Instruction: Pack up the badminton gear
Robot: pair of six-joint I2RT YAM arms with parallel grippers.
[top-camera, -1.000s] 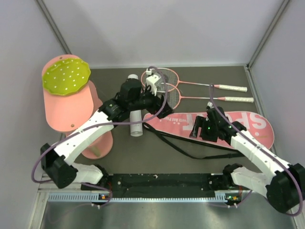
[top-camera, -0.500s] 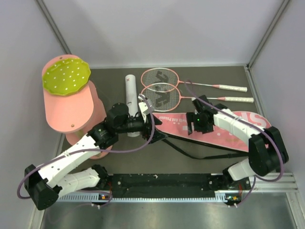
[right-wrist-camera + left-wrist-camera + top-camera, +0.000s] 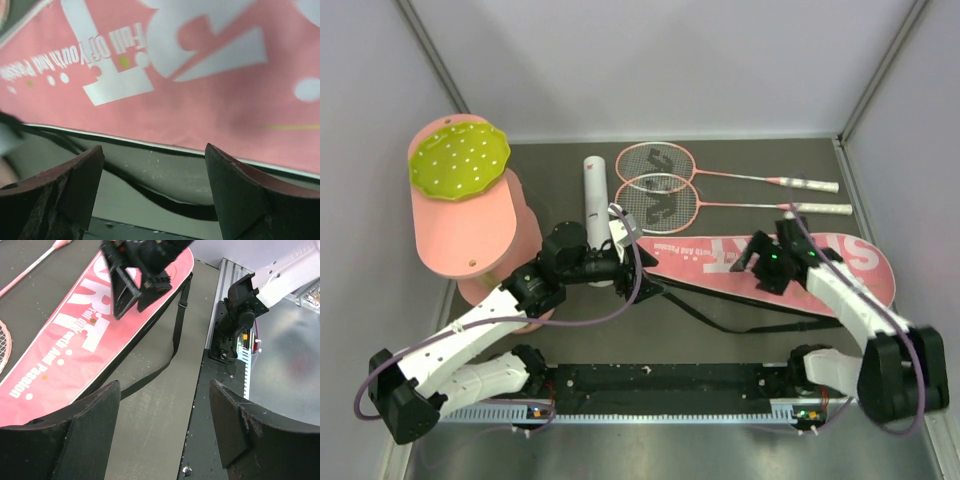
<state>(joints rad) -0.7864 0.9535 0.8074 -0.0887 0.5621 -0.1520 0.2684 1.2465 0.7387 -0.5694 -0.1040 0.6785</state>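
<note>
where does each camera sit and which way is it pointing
top external: above and behind the arms, looking down on the table; both arms show.
left wrist: on the left arm, looking across the pink bag at the right hand; fingers of the left hand at bottom.
right wrist: close over the bag's lettering and edge; own fingers at bottom.
shared: the bag, in all three.

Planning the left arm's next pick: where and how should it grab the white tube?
I'd grip the tube at its visible far half, from above, jaws across its width. It lies flat, pointing away from the arms, near part under the left arm; rackets lie close on its right.
</note>
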